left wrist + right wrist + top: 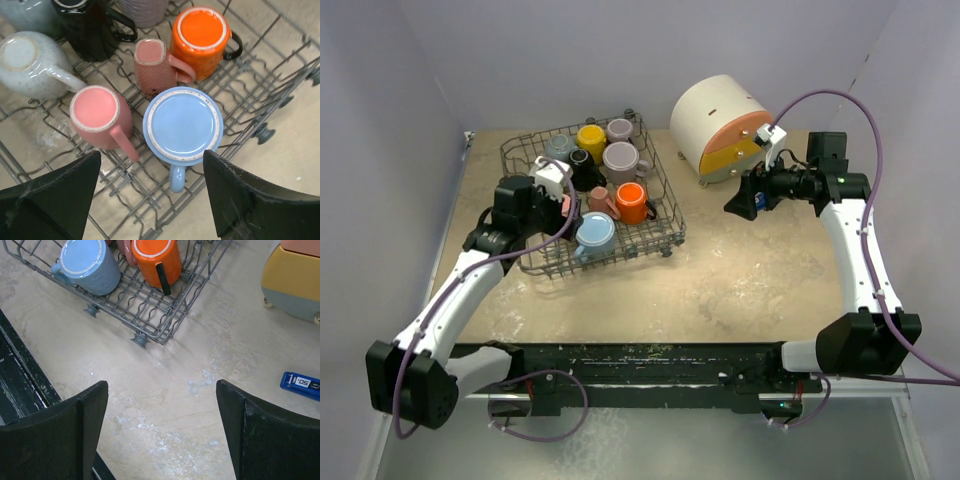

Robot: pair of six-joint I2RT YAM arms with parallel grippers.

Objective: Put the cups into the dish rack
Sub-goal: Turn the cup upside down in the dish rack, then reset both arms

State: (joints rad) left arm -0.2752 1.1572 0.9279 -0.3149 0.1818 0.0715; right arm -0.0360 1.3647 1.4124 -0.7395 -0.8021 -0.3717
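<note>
Left wrist: glazed cups [182, 125], wire rack [241, 90]

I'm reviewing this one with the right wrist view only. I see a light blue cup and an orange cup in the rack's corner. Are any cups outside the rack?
Observer: None that the top view shows. Every cup visible there sits inside the dish rack, including a yellow cup at its far side.
Operator: Where is the left hand?
Observer: The left hand hovers over the rack's near left part, open and empty.
Operator: What is under it?
Observer: A pink cup, bottom up, beside the light blue cup.
</note>
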